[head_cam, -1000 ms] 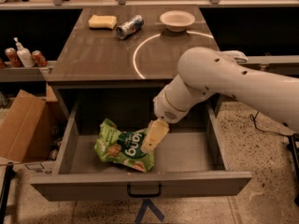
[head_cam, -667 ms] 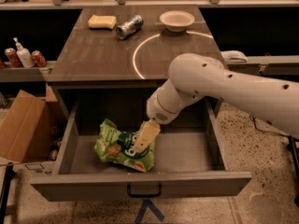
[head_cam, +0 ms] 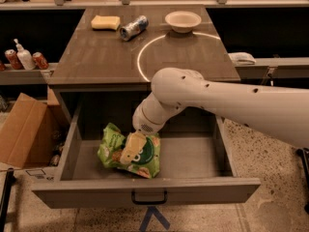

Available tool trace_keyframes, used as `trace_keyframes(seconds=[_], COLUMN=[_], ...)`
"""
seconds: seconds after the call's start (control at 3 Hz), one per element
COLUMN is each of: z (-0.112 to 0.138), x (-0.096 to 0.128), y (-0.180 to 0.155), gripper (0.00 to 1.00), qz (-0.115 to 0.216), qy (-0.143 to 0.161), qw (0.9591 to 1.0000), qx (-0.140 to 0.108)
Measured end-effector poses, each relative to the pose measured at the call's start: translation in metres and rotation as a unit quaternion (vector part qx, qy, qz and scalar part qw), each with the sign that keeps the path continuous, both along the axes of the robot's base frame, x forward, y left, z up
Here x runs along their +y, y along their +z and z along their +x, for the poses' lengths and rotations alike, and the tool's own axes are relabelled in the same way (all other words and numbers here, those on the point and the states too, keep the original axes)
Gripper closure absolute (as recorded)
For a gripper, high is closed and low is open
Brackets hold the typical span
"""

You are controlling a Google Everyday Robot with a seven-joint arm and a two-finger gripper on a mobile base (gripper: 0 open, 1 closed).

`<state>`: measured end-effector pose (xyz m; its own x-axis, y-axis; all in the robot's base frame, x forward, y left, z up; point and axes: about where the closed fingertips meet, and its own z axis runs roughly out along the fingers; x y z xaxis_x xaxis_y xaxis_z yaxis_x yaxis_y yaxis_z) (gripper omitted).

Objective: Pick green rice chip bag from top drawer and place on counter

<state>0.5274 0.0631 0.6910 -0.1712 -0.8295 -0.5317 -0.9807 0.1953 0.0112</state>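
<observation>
At the far end of the counter [head_cam: 91,57] sit a yellow sponge [head_cam: 105,22], a silver can [head_cam: 133,27] on its side just beside it, and a pale bowl [head_cam: 183,21] (the gripper [head_cam: 133,149] is low in the top drawer [head_cam: 193,158], over the green rice chip bag [head_cam: 147,154]). On the left shelf [head_cam: 29,74] stand two red cans [head_cam: 39,60] and a white pump bottle [head_cam: 24,57], above an open cardboard box [head_cam: 21,129] on the floor [head_cam: 29,219]; a whitish thing [head_cam: 241,58], perhaps a cloth, lies on the right ledge [head_cam: 282,62].

The end effector [head_cam: 131,149] sits over the bag [head_cam: 148,154] at the left of the drawer [head_cam: 145,191]; its right half is free. A sponge [head_cam: 105,22], can [head_cam: 133,27] and bowl [head_cam: 183,21] line the far edge of the worktop [head_cam: 96,57]; the near edge is open.
</observation>
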Motion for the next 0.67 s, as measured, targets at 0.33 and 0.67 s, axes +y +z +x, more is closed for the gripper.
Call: trace_keyframes(seconds=[0.33,0.67], z=[-0.005,-0.006], x=[0.023,0.038], y=[-0.016,-0.034], gripper=[0.00,0.00], qz=[-0.006,-0.013], qy=[0.012,0.017], qw=[0.9999,0.9997], qx=[0.006,0.012])
